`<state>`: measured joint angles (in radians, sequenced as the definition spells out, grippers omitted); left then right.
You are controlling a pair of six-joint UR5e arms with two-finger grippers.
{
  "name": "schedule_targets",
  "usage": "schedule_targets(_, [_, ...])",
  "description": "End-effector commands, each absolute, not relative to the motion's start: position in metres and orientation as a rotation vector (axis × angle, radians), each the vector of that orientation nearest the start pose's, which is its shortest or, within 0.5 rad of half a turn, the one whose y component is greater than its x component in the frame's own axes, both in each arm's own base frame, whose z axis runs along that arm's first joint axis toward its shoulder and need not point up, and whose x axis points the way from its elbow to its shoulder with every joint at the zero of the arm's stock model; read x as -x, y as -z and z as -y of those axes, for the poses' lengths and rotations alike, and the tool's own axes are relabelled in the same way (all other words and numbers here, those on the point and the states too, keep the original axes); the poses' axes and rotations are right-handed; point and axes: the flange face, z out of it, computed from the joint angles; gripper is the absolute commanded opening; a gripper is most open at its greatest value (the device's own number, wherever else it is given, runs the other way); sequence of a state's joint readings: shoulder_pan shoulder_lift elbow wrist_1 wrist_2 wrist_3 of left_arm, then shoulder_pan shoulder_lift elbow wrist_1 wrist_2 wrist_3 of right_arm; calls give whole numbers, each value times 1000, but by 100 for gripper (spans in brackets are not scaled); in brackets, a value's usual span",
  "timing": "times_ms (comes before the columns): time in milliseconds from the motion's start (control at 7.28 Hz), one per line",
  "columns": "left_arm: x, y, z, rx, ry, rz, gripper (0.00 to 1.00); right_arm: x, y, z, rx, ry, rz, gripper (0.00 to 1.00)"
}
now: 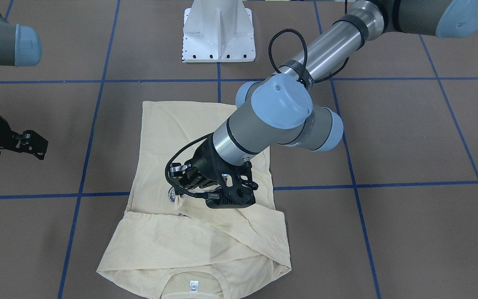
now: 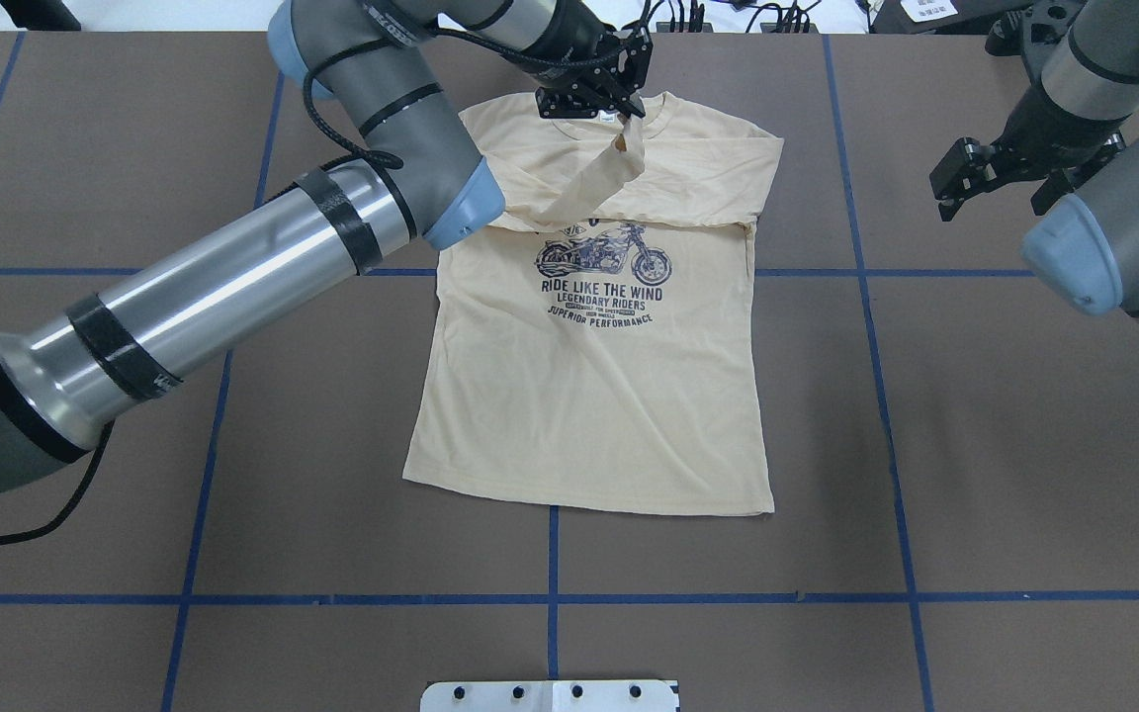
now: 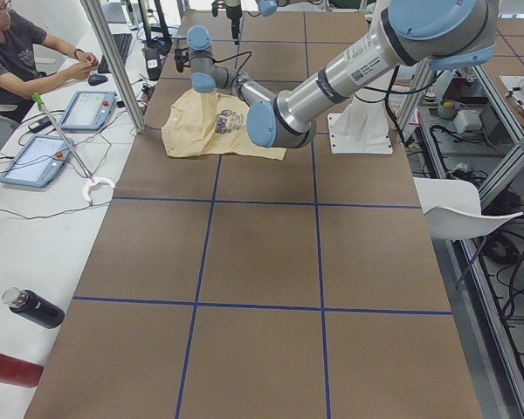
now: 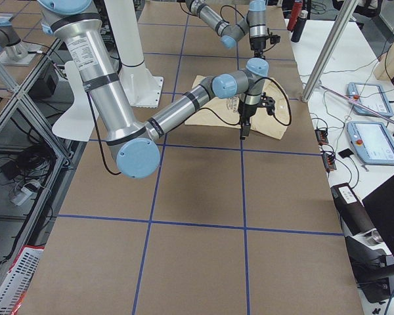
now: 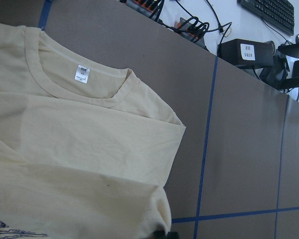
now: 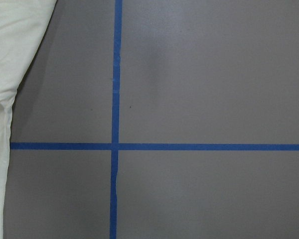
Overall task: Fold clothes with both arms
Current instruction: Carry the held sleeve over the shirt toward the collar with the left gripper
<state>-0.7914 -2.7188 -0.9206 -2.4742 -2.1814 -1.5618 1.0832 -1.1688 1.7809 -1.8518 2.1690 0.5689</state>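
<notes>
The cream-yellow T-shirt (image 2: 589,396) lies flat and face up in the middle of the brown worktop (image 2: 925,445), hem toward the robot and collar (image 2: 663,104) on the far side, with its navy motorcycle print (image 2: 604,267) partly covered. One short sleeve (image 2: 718,183) is already laid across the chest. The other sleeve (image 2: 589,183) rises off the cloth as a narrow, slightly twisted strip from the robot's-left shoulder up to the left gripper (image 2: 624,114), whose fingers pinch its cuff end just above the collar. The right gripper (image 2: 990,198) hangs well apart over bare worktop off the shirt's other side, fingers apparently spread and holding nothing. The step in hand looks like the second sleeve fold, early in the task, since the body is not yet folded. The main risks lie in that pinch. The thin cotton could slip out before it is placed, or the twist could be set down as a rumpled rope rather than a flat band. Nothing pins the body, so a pull across could also drag the shoulder, disturb the sleeve underneath and skew the shirt against the blue tape lines (image 2: 550,554).
</notes>
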Motion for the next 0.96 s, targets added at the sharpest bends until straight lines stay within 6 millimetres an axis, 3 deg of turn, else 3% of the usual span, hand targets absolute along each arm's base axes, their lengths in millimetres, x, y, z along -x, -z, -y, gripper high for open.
schedule_targets(0, [-570, -70, 619, -102, 228, -1435, 0, 219, -372, 576, 23, 19, 674, 100])
schedule_targets(275, [-595, -103, 621, -162, 258, -1444, 0, 221, -378, 577, 34, 17, 668, 100])
schedule_targets(825, [-629, -81, 589, -184, 241, -1469, 0, 228, -376, 587, 40, 19, 666, 100])
